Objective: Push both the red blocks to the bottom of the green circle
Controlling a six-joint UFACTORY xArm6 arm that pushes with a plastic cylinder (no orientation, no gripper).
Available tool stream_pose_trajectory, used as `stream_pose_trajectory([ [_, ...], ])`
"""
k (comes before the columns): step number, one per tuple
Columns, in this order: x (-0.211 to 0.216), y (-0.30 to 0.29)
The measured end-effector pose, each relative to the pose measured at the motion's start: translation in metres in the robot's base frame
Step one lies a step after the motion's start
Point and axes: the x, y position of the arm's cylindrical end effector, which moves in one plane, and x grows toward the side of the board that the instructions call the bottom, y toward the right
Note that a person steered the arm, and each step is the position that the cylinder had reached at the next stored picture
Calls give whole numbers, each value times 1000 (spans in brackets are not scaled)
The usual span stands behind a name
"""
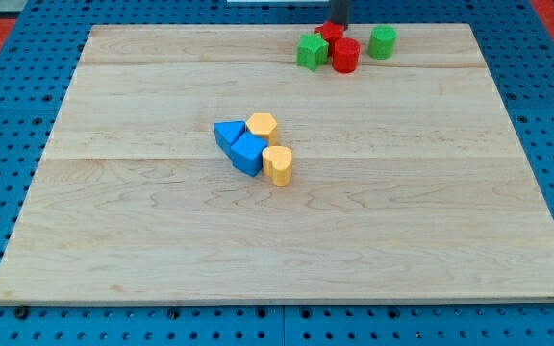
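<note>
Wooden counter [162, 250] with eight coloured blocks, counted by colour.

Two red blocks [345, 55] [331, 32], two green, two blue and two yellow are seen; no writing can be read. At the upper right, the reds are packed between the green star-like block [312, 51] and the green circle [383, 41]. My tip [339, 25], a bare rod end effector holding nothing, is touching the rear red block. Blue blocks [227, 134] [248, 154] and yellow blocks [262, 126] [278, 164] are clustered near the centre.

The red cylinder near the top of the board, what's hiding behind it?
Behind the red cylinder sits a second red block, partly covered, so its shape is unclear. My tip touches its far side; the exact contact point is hidden.
</note>
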Motion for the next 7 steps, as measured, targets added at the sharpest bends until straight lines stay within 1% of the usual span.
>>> stream_pose_trajectory([
  [1, 12, -60],
  [2, 21, -87],
  [3, 19, -59],
  [4, 10, -47],
  [5, 23, -28],
  [6, 57, -8],
  [7, 111, 27],
])
